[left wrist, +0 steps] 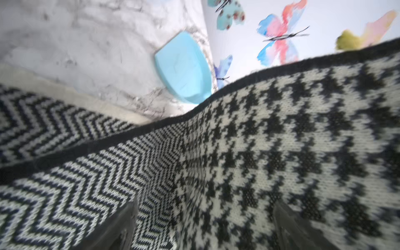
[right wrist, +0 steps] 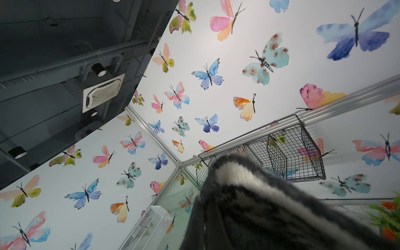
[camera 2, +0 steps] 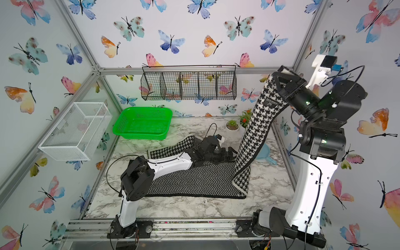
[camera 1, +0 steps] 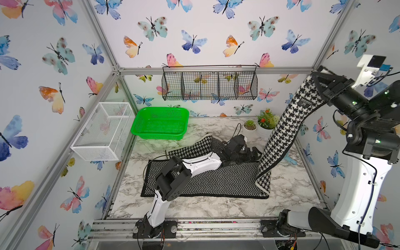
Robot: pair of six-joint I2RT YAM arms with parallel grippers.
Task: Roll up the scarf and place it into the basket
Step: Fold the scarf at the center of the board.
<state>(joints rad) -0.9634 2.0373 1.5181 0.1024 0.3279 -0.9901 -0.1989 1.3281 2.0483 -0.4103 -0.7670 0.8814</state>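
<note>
The right fingers (camera 1: 318, 78) are raised high on the right side and closed on one end of the scarf (camera 1: 279, 138). From there the scarf hangs down to the counter (camera 1: 287, 190), and part of the rest lies flat, chevron side up. The left fingers (camera 1: 252, 152) are low over the flat part, just beside the hanging part, and stand wide apart. Whether they touch the cloth I cannot tell. The basket (camera 1: 160, 135) stands at the back left, near the far end of the scarf.
</note>
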